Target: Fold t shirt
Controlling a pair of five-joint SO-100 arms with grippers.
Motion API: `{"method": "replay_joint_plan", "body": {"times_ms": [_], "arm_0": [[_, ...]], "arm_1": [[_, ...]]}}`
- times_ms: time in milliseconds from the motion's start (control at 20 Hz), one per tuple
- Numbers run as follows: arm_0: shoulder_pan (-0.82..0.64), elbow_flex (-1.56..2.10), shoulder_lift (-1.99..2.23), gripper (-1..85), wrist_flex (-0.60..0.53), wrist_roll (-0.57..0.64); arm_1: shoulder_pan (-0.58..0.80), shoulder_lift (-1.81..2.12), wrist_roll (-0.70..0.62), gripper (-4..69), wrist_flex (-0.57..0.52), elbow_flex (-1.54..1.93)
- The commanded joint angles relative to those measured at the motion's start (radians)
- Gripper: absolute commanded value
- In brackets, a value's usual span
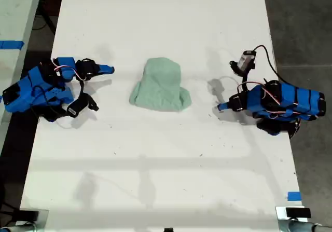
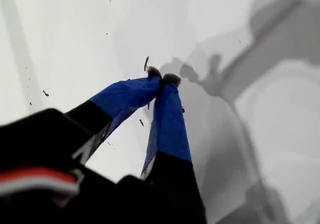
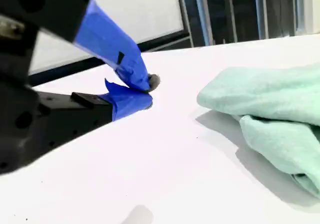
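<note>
The pale mint-green t shirt (image 1: 160, 86) lies bunched in a wrinkled heap in the middle of the white table (image 1: 166, 185). My second gripper (image 1: 109, 69) is at the exterior view's left, shut and empty, pointing toward the cloth about a hand's width away. The second wrist view shows its blue tips (image 3: 147, 91) closed together, with the t shirt (image 3: 270, 108) lying beside them, apart. My first gripper (image 1: 222, 106) is at the exterior view's right, low over the table, a short way from the shirt. Its fingers are closed on nothing over bare table (image 2: 162, 76); no cloth shows in the first wrist view.
Blue tape (image 1: 293, 195) marks the table's edge at the exterior view's lower right. A second pale surface with blue tape (image 1: 11, 44) stands beyond the exterior view's left edge. Dark floor (image 1: 301, 24) borders the table on the exterior view's right.
</note>
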Motion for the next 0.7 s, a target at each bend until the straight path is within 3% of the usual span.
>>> {"method": "replay_joint_plan", "body": {"times_ms": [0, 150, 250, 300, 400, 550, 650], "arm_0": [[-0.067, 0.037, 0.006, 0.4, 0.086, -0.023], [0.075, 0.037, 0.005, 3.9, 0.067, -0.146], [0.124, 0.037, 0.005, 4.0, 0.069, -0.414], [0.13, 0.037, 0.005, 4.0, 0.051, -0.448], [0.04, 0.037, 0.0, 4.2, 0.1, -0.413], [-0.081, 0.037, 0.0, 4.8, 0.1, -0.268], [-0.132, 0.037, 0.0, 4.8, 0.1, -0.245]], "arm_1": [[-0.006, 0.011, 0.009, 1.5, -0.005, 0.06], [-0.006, 0.011, 0.009, 1.5, -0.005, 0.06], [-0.011, 0.011, 0.011, 1.5, -0.005, 0.06], [-0.012, 0.011, 0.011, 1.5, -0.005, 0.06], [-0.011, 0.011, 0.011, 1.5, -0.005, 0.06], [-0.014, 0.011, 0.011, 1.5, -0.005, 0.06], [-0.012, 0.011, 0.012, 1.5, -0.005, 0.06]]}}
